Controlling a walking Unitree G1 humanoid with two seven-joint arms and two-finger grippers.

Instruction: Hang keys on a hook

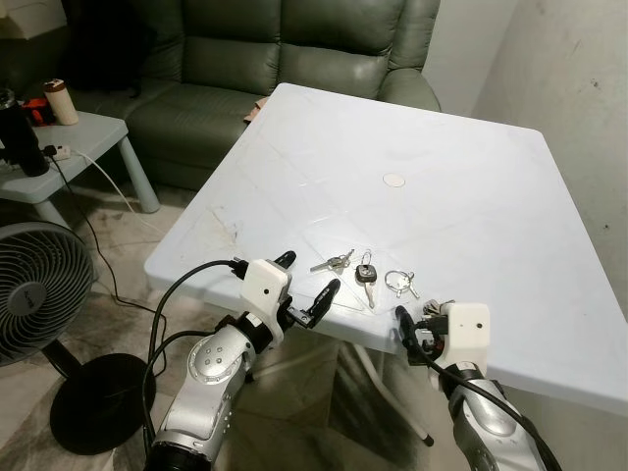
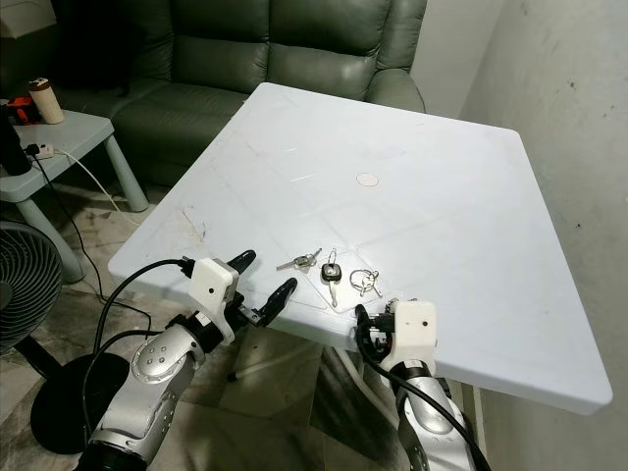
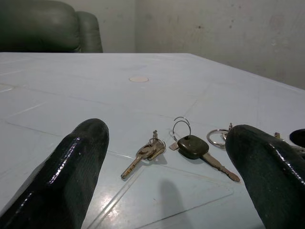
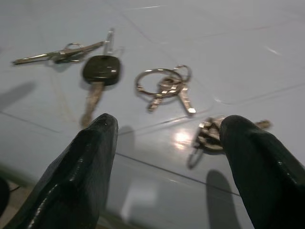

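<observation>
While both my arms reach over the near edge of the pale blue plastic desk (image 1: 471, 177), my left claw (image 1: 306, 287) hovers with its two black fingers spread wide, gripping nothing, just short of the small silver key bunch (image 1: 335, 262). Beside that bunch lies the black-headed key with its wire ring (image 1: 367, 277), then the silver split ring carrying two little keys (image 1: 401, 283), all flat on the desk near its front edge. My right claw (image 4: 164, 157) is also spread wide and empty, low over the desk edge, with a fourth crumpled bunch of metal keys (image 4: 209, 134) lying just ahead between its fingers. Behind the desk stands a dark green leather sofa (image 1: 294, 49), and a black floor fan (image 1: 34, 294) sits off to my left.
</observation>
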